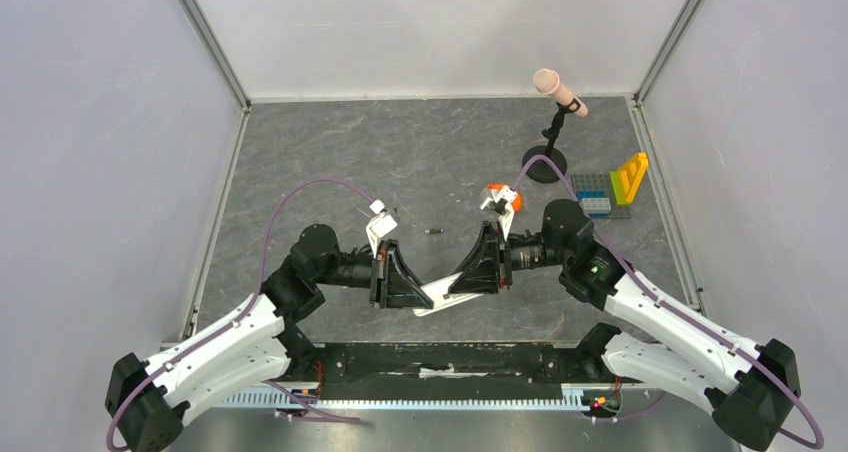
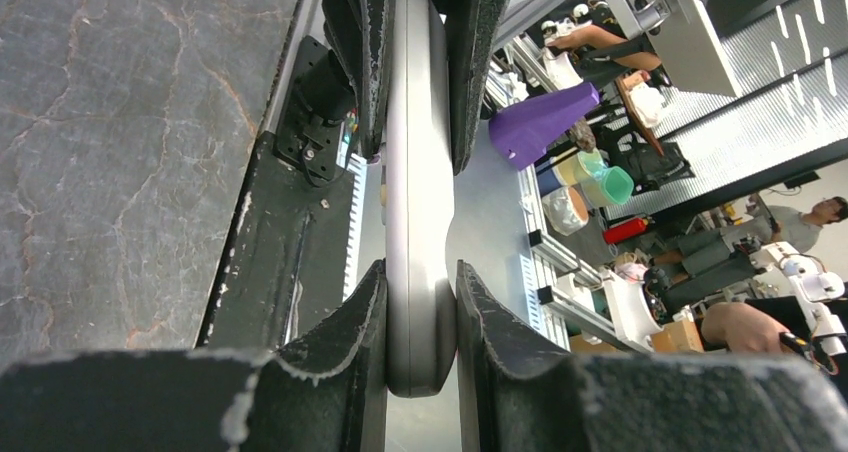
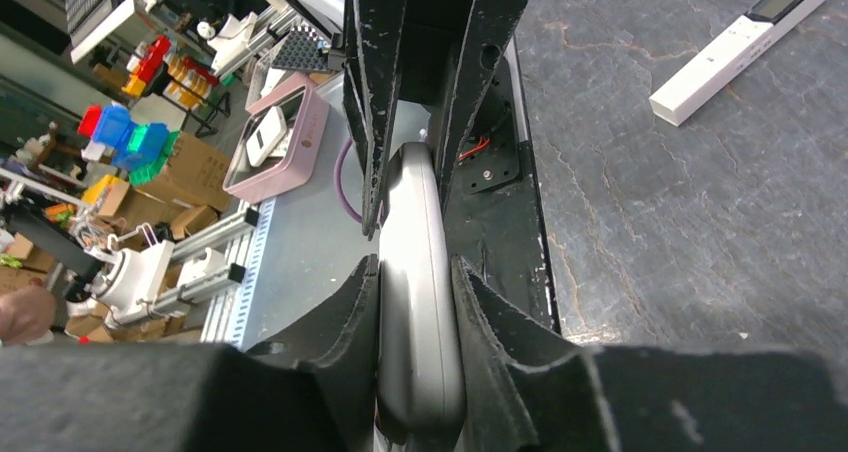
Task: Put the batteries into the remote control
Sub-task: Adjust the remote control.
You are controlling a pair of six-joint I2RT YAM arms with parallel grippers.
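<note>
remote control point(image 2: 420, 222), slim, white, smooth, rounded end

A robotics lab: white-walled test cell point(image 1: 100, 122), with cluttered workbenches point(image 2: 680, 42) and aluminium rails point(image 2: 545, 257) beyond.

Left arm point(image 1: 235, 337): base at near-left edge of table point(image 1: 400, 162), reaches forward and inward, wrist turned toward centre. Left gripper point(image 1: 420, 292): fingers point(image 2: 350, 332) pressed on both sides of remote point(image 2: 418, 172), clamped at one end. Right arm point(image 1: 655, 317): base at near-right edge, reaches inward likewise, wrist pointing left. Right gripper point(image 1: 462, 280): fingers point(image 3: 345, 322) flat against both sides of remote's other end, clamped. Grippers face each other, tips near, over near-centre of table, just ahead of bases.
</note>
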